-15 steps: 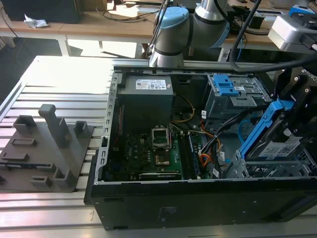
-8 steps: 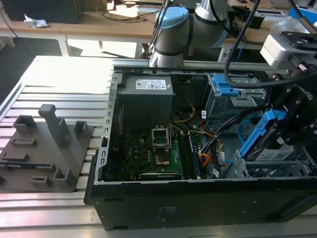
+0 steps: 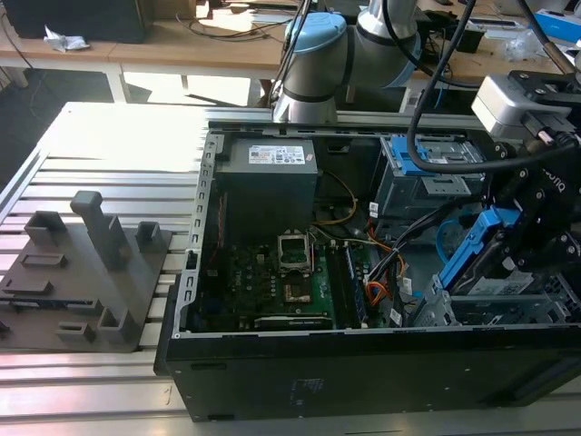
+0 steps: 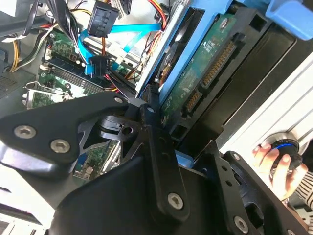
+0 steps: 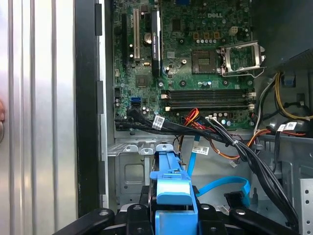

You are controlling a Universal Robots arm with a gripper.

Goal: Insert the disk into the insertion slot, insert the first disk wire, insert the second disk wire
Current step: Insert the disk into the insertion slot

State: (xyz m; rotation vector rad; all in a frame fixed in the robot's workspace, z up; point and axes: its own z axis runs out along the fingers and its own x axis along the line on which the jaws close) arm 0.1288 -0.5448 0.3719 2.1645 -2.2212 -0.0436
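Grip status: gripper (image 5: 170,211) jaws are closed on the disk (image 5: 171,182) and clamp the blue caddy by its two sides. The disk is held tilted and is not yet seated. The insertion slot (image 5: 128,170) lies just beyond the jaws, offset to one side of the caddy's leading edge. The second disk wire (image 5: 221,186) loops close beside the jaws with its dark plug free. The first disk wire (image 4: 103,19) hangs farther out, unplugged.

Hazards:
- A tilted or offset entry would probably jam the caddy on the cage rim.
- The light-blue cable could be trapped beneath the disk.
- Pushing against a jammed caddy may shift it in the jaws.
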